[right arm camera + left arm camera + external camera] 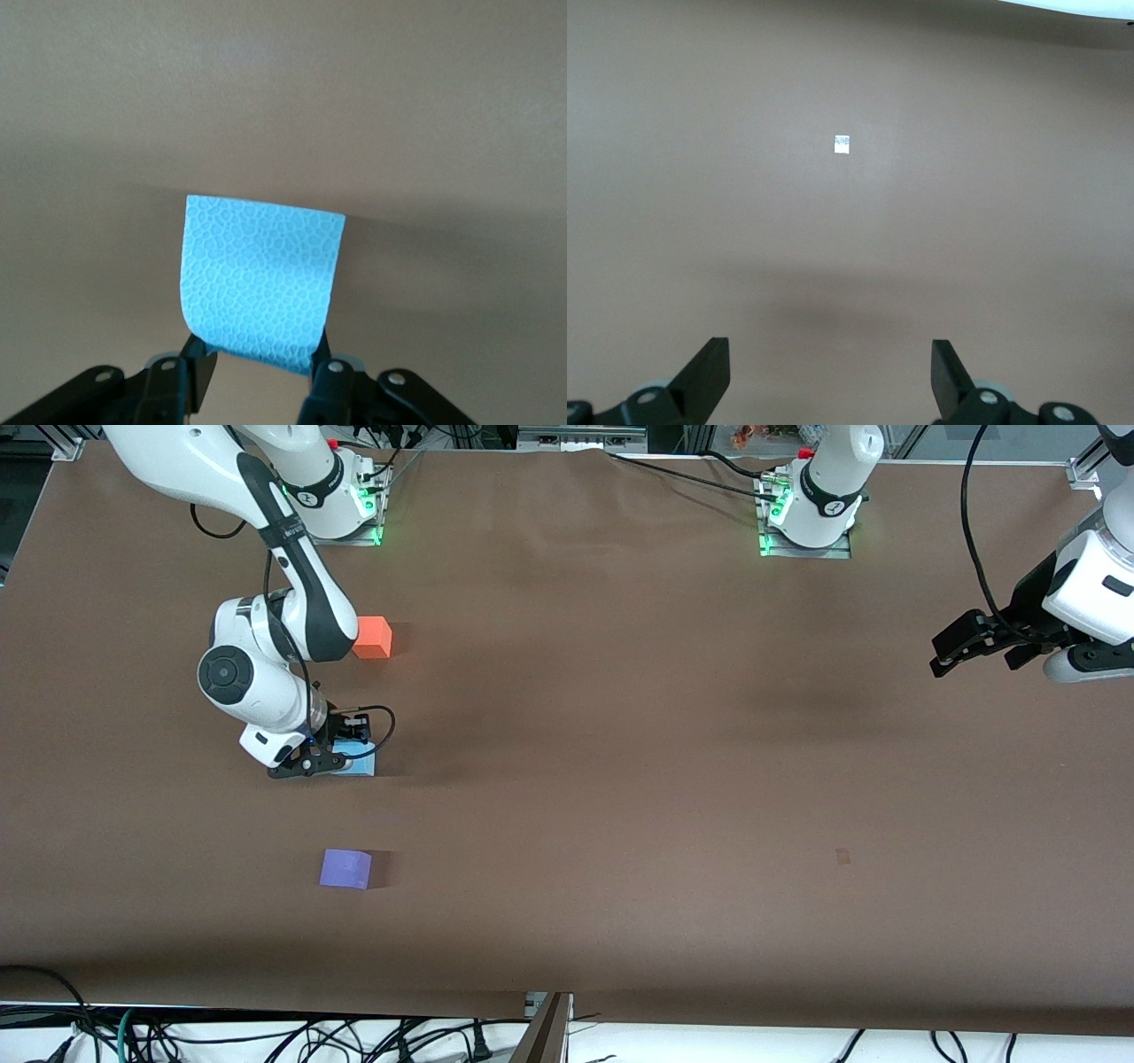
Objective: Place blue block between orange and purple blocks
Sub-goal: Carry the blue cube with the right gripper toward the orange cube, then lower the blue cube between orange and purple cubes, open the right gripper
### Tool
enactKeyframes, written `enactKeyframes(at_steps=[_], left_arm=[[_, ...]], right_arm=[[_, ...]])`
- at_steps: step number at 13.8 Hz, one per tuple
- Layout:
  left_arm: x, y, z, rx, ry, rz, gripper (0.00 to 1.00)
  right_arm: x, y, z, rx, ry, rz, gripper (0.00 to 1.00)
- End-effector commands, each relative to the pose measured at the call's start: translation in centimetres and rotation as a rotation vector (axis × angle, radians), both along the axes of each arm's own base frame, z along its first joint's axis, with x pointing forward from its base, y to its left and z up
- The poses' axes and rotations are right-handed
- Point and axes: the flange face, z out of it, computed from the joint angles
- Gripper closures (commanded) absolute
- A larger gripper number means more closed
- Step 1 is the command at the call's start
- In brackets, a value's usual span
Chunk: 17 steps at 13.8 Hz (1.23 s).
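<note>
The blue block [361,761] is a light sky-blue cube held between the fingers of my right gripper [341,760], low down near the table surface. I cannot tell whether it touches the table. In the right wrist view the blue block [261,279] fills the gap of the right gripper [259,365], with both fingers pressed on its sides. The orange block [373,638] lies farther from the front camera than the blue block, and the purple block [345,868] lies nearer. My left gripper [966,645] is open and empty, waiting in the air over the left arm's end of the table [830,372].
The brown table [620,735] carries a small mark [842,856] toward the left arm's end, which shows as a white speck [842,143] in the left wrist view. Cables hang along the table's front edge [266,1036].
</note>
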Motion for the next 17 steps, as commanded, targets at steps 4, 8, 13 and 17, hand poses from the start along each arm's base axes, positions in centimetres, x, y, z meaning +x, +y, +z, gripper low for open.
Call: enactKeyframes(at_steps=[4, 8, 13, 17], left_arm=[[0.3, 0.5, 0.6, 0.018, -0.002, 0.012, 0.00], [0.4, 0.8, 0.6, 0.018, -0.002, 0.017, 0.00], [0.4, 0.8, 0.5, 0.019, 0.002, 0.017, 0.00], [0.4, 0.8, 0.5, 0.018, 0.000, 0.017, 0.00]], right_arm=[[-0.4, 0.2, 1.6, 0.032, -0.026, 0.025, 0.00], [2.7, 1.2, 7.6, 0.045, -0.009, 0.042, 0.00], [6.2, 0.5, 15.8, 0.042, 0.015, 0.043, 0.00], [6.8, -0.9, 20.4, 0.023, 0.059, 0.031, 0.00]])
